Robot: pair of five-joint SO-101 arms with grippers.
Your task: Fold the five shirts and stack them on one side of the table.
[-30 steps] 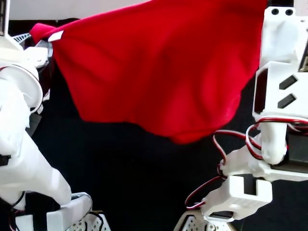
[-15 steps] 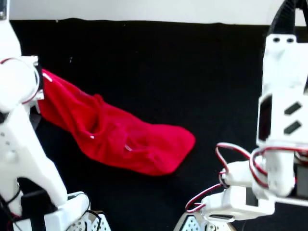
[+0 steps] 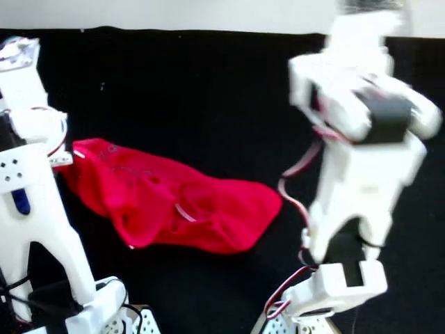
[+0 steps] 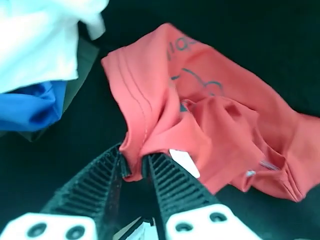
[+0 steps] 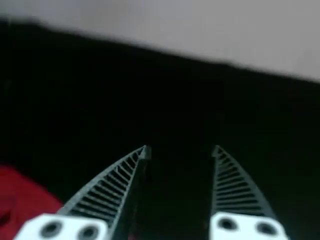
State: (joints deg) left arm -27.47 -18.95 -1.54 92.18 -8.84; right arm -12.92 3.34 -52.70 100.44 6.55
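Observation:
A red shirt [image 3: 174, 202] lies crumpled on the black table [image 3: 208, 90], left of the middle. In the left wrist view my left gripper [image 4: 134, 167] is shut on a hem of the red shirt [image 4: 225, 115], with a white label beside the fingertips. That arm [image 3: 28, 188] stands at the shirt's left end. My right arm [image 3: 361, 139] is raised over the table's right side. Its gripper [image 5: 180, 150] is open over bare black cloth with nothing between the fingers. A corner of the red shirt [image 5: 20, 200] lies off to one side of it.
A white shirt [image 4: 40, 40], a blue one [image 4: 30, 107] and a dark green one [image 4: 82, 65] lie bunched together close to the red shirt's held end. A pale wall [image 3: 208, 14] runs along the table's far edge.
A second ago the red shirt hung spread in the air between both arms. It has dropped onto the table; the right gripper has let go and its arm has swung down and inward.

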